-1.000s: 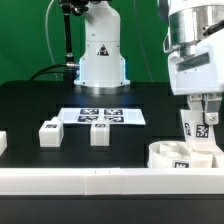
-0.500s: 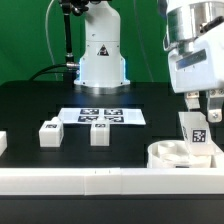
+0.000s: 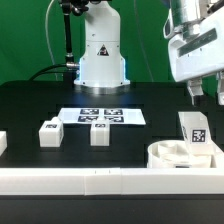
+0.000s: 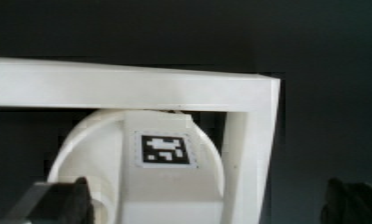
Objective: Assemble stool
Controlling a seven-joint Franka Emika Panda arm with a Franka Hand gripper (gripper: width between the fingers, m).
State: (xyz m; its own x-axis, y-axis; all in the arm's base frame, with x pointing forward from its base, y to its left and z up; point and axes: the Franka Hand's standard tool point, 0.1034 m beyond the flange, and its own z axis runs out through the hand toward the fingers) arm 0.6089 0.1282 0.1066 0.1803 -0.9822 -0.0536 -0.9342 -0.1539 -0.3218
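We see the tool spread wide and empty, hanging just above the first leg. This leg stands upright in the seat and looks lodged in its socket. The seat lies against the border rail — probably to brace it. The second leg and the third leg wait on the counter, near the marker board.

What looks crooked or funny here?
The leg standing on the round seat leans a little toward the exterior view's left instead of standing straight. The open pincer hangs above it, apart. Nothing else stands out.
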